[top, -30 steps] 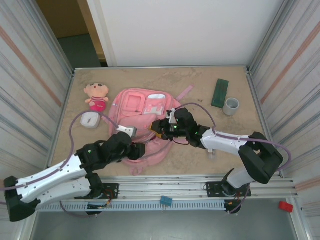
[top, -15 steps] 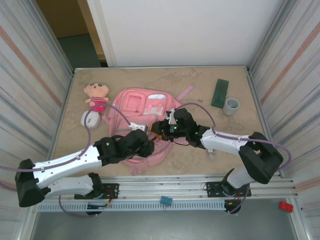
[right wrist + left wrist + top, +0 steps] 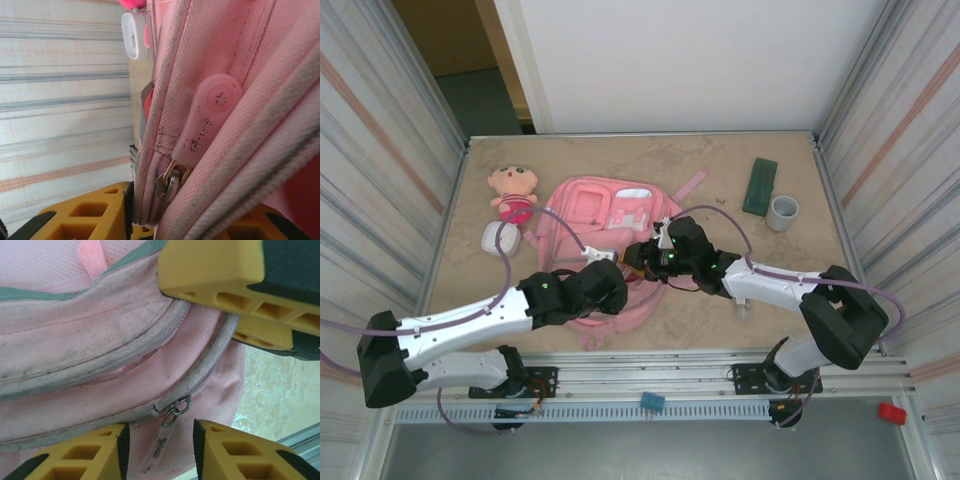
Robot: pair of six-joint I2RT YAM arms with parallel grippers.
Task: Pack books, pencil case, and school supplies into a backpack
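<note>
Pink fabric of the backpack (image 3: 582, 205) lies flat near the middle of the tan table (image 3: 720, 160), front pockets facing up, with both arms reaching over its near half.

Left gripper (image 3: 603, 257): it hovers low over the backpack's near side. In the left wrist view, its yellow fingers (image 3: 75, 452) stand apart. A pale pink zipper pull (image 3: 159, 450) hangs in the gap between them, with a little space on each side. The metal slider ring (image 3: 175, 409) sits just above that pull, at the end of a grey zipper track.

Right gripper (image 3: 638, 257): it is just beside the left gripper, on the same stretch of the bag. In the right wrist view, a fold of the backpack's seam fills the space between its fingers (image 3: 85, 215), so the jaws are closing on the fabric. A rubbery pink tab (image 3: 207, 120) with a star hangs from a metal slider (image 3: 169, 182) just above the jaws.

Pencil case (image 3: 759, 186): dark green, it lies at the table's far right, well apart from the backpack, and a light grey cup (image 3: 782, 211) stands just beside it.

Plush doll (image 3: 513, 193): it lies to the left of the backpack, with a small white rounded object (image 3: 498, 238) near it.
</note>
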